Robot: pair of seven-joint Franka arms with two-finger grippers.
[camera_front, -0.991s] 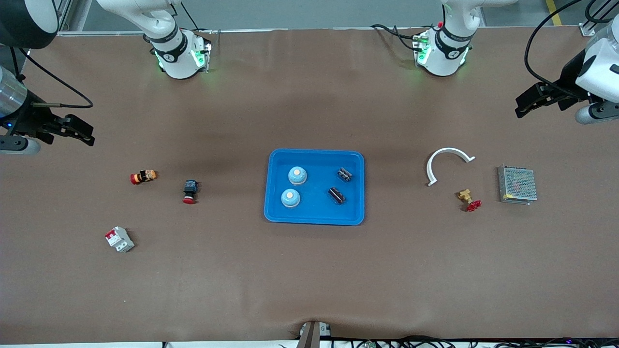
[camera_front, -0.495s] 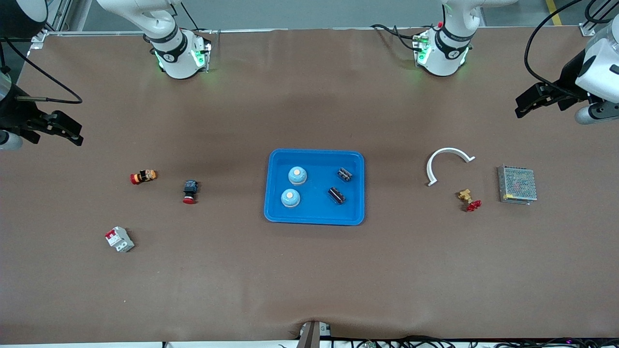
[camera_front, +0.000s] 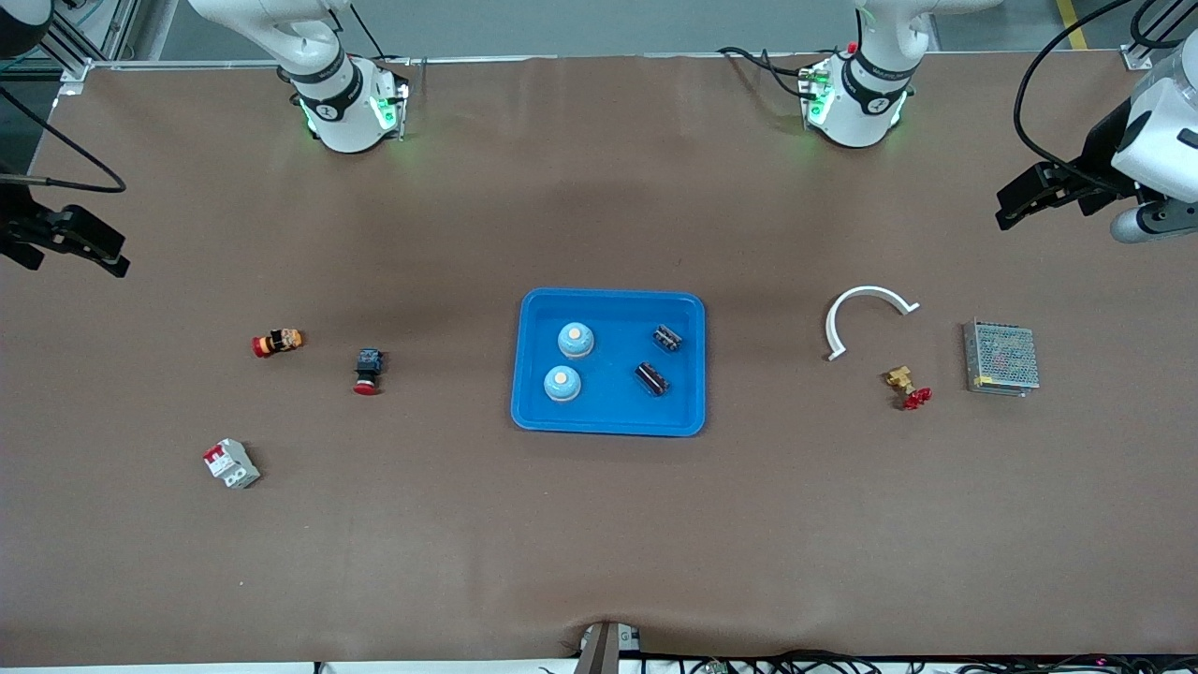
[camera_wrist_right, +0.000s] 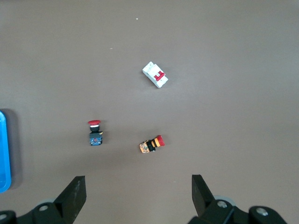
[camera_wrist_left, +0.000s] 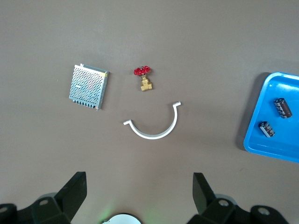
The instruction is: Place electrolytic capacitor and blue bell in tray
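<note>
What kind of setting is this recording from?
Likely a robotics lab workbench: a brown-covered table with two arm bases, a blue tray of parts, plus a mesh box and brass valve.

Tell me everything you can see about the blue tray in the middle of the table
The tray is a bright blue, shallow rectangle with rounded corners and a raised rim; it looks like plastic. It lies flat on the brown table, about midway between the two arms' ends. Inside it sit two blue bells toward the right arm's end and two dark capacitors toward the left arm's end, all apart from each other. No gripper touches it.
</note>
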